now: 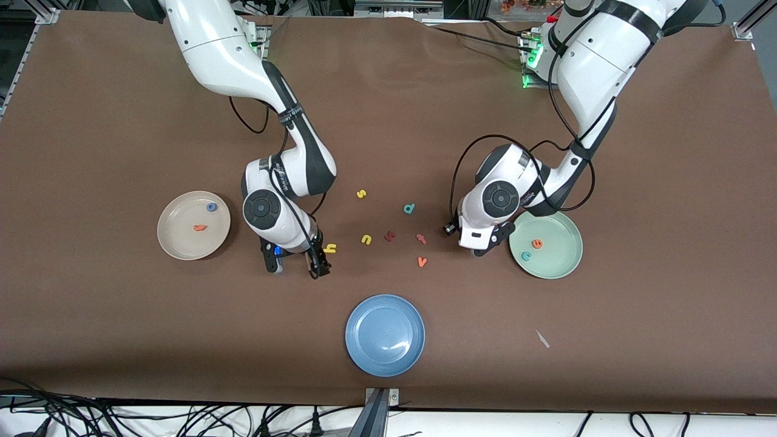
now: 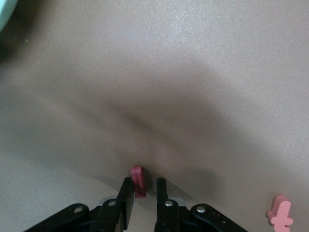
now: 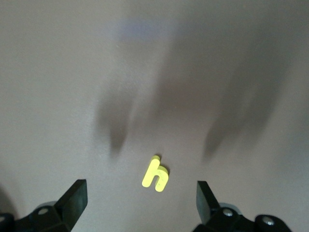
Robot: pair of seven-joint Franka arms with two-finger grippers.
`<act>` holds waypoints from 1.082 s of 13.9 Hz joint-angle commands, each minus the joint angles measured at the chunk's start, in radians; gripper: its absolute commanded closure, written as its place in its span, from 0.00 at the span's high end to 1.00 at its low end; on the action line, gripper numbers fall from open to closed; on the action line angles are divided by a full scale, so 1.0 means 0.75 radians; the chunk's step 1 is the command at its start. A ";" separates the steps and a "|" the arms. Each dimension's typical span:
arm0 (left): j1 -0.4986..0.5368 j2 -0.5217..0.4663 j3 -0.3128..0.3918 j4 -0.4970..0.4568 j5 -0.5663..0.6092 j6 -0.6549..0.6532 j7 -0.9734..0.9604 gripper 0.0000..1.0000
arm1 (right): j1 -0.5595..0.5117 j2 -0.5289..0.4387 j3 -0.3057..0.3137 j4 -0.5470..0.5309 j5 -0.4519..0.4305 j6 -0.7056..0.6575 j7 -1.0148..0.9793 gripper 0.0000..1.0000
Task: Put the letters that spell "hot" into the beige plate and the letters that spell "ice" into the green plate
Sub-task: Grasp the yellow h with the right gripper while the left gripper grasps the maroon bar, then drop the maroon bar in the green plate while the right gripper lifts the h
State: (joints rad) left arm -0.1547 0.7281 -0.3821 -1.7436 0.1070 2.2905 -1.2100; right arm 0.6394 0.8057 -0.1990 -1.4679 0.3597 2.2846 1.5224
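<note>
The dark red i (image 2: 137,176) stands on edge between the fingers of my left gripper (image 2: 144,181). One finger touches it and a narrow gap shows at the other. In the front view this gripper (image 1: 479,250) is low beside the green plate (image 1: 567,265), which holds the orange e (image 1: 536,243) and teal c (image 1: 526,256); the i is hidden there. My right gripper (image 3: 140,189) is open, low over the table, with the yellow h (image 3: 155,175) lying flat just ahead of its fingertips. The beige plate (image 1: 176,240) holds the blue o (image 1: 211,207) and orange t (image 1: 199,228).
Loose letters lie mid-table: a yellow s (image 1: 361,193), teal d (image 1: 410,209), yellow u (image 1: 366,240), a dark red letter (image 1: 390,236), red-orange t (image 1: 420,238) and orange v (image 1: 422,261). A blue plate (image 1: 385,335) sits nearer the front camera. A white scrap (image 1: 542,338) lies beside it.
</note>
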 commanded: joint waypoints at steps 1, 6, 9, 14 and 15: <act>0.006 -0.020 0.006 -0.054 0.033 0.024 -0.029 0.24 | 0.002 0.055 0.001 0.051 0.046 -0.025 0.026 1.00; 0.006 -0.026 0.002 -0.048 0.170 0.006 -0.027 0.00 | 0.017 0.096 0.001 0.055 0.050 -0.017 0.058 1.00; 0.010 -0.077 0.002 -0.011 0.174 -0.086 -0.013 0.00 | 0.031 0.122 0.001 0.057 0.050 -0.011 0.062 0.99; 0.063 -0.126 0.006 0.142 0.178 -0.470 0.320 0.00 | 0.037 0.122 0.001 0.057 0.046 -0.011 0.032 0.64; 0.104 -0.136 0.004 0.140 0.178 -0.491 0.446 0.00 | 0.037 0.122 0.001 0.059 0.044 -0.011 0.032 0.55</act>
State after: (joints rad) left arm -0.1235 0.6459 -0.3772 -1.6400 0.2130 1.9682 -1.0172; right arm 0.6595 0.8702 -0.1947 -1.4491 0.3808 2.2841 1.5530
